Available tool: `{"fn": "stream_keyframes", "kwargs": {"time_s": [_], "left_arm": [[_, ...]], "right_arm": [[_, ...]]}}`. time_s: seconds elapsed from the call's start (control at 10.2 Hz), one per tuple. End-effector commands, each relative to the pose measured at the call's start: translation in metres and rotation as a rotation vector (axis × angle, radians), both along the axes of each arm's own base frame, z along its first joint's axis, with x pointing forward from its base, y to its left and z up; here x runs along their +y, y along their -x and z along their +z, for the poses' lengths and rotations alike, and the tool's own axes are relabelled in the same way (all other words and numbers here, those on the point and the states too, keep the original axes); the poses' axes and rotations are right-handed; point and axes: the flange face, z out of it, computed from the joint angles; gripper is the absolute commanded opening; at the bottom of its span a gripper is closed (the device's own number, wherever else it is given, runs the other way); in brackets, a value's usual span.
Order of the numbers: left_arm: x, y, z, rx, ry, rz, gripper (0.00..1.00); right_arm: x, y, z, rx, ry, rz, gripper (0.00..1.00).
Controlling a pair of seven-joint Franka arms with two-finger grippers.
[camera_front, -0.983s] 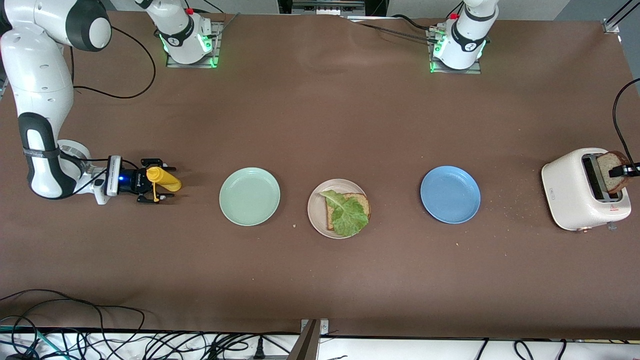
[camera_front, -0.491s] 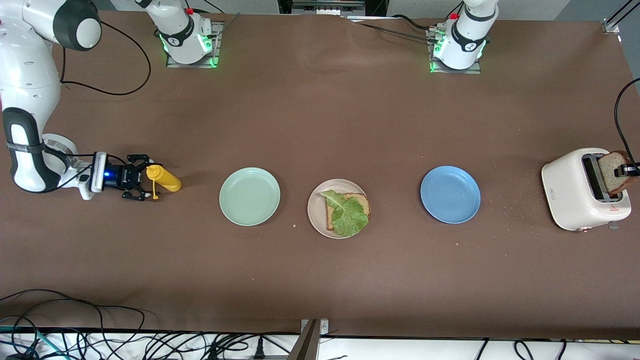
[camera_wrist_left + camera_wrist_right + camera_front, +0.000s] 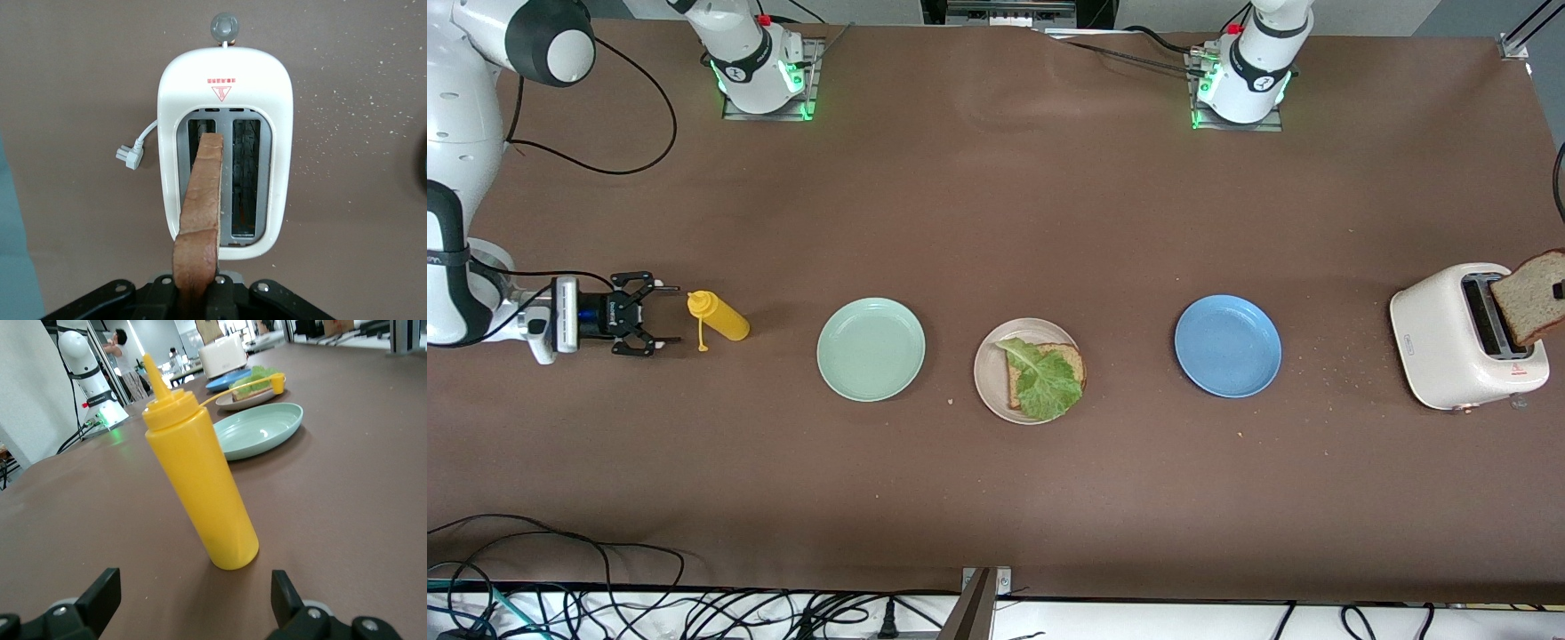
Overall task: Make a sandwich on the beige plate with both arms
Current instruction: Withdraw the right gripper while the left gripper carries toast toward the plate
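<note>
With the left gripper point(image 3: 197, 293) clamped on the second bread slice point(image 3: 1532, 297) over the toaster point(image 3: 1449, 342) at the tabletop's left-arm edge, we should lift straight before carrying it to the mid-table beige plate point(image 3: 991, 378), its lettuce point(image 3: 1042, 378) on bread, while the right gripper point(image 3: 660, 314) waits open beside the yellow bottle point(image 3: 718, 318).

Toaster point(image 3: 1449, 342), yellow bottle point(image 3: 720, 318), mint point(image 3: 871, 349) & blue plates point(image 3: 1227, 346).

Bright, even overhead light (soft shadows); sharp views.
</note>
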Motion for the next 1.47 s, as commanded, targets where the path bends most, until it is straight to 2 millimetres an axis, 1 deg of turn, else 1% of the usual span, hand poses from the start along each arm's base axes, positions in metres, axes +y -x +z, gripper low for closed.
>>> {"fn": "stream_keyframes", "kwargs": {"time_s": [0.0, 0.1, 0.2, 0.29, 0.39, 0.49, 0.59, 0.69, 0.79, 0.88, 0.98, 1.08, 1.18, 1.28, 1.38], "left_arm": [[-0.017, -0.008, 0.041, -0.003, -0.009, -0.036, 0.00], [-0.034, -0.012, 0.043, -0.005, 0.038, -0.042, 0.00], [-0.051, -0.017, 0.041, -0.050, 0.179, 0.000, 0.00], [-0.071, -0.022, 0.031, -0.061, 0.308, 0.081, 0.00], [-0.113, -0.030, 0.011, -0.025, 0.410, 0.124, 0.00], [-0.148, -0.038, -0.005, 0.010, 0.490, 0.157, 0.00], [-0.178, -0.047, -0.022, 0.028, 0.603, 0.174, 0.00], [-0.200, -0.054, -0.040, 0.047, 0.724, 0.192, 0.00], [-0.229, -0.058, -0.054, 0.065, 0.804, 0.194, 0.00], [-0.259, -0.064, -0.069, 0.095, 0.874, 0.180, 0.00], [-0.287, -0.070, -0.082, 0.124, 0.961, 0.179, 0.00], [-0.313, -0.074, -0.090, 0.147, 1.048, 0.190, 0.00], [-0.335, -0.079, -0.107, 0.182, 1.146, 0.220, 0.00], [-0.361, -0.083, -0.126, 0.224, 1.239, 0.249, 0.00], [-0.392, -0.085, -0.137, 0.245, 1.267, 0.248, 0.00]], "right_arm": [[-0.012, -0.022, 0.052, 0.110, 0.108, 0.018, 1.00], [-0.012, -0.031, 0.078, 0.161, 0.160, 0.020, 1.00], [-0.014, -0.038, 0.099, 0.211, 0.211, 0.005, 1.00], [-0.014, -0.042, 0.119, 0.269, 0.258, -0.016, 1.00], [-0.001, -0.050, 0.145, 0.322, 0.309, -0.023, 1.00], [0.016, -0.056, 0.176, 0.350, 0.362, -0.031, 1.00], [0.030, -0.058, 0.206, 0.388, 0.413, -0.043, 1.00], [0.038, -0.056, 0.232, 0.437, 0.467, -0.070, 1.00], [0.049, -0.055, 0.251, 0.491, 0.508, -0.094, 1.00], [0.053, -0.050, 0.271, 0.534, 0.519, -0.113, 1.00], [0.053, -0.042, 0.285, 0.579, 0.559, -0.121, 1.00], [0.061, -0.043, 0.302, 0.625, 0.635, -0.162, 1.00], [0.062, -0.044, 0.313, 0.630, 0.664, -0.175, 1.00], [0.066, -0.042, 0.319, 0.635, 0.714, -0.164, 1.00], [0.063, -0.039, 0.334, 0.619, 0.792, -0.184, 1.00]]}}
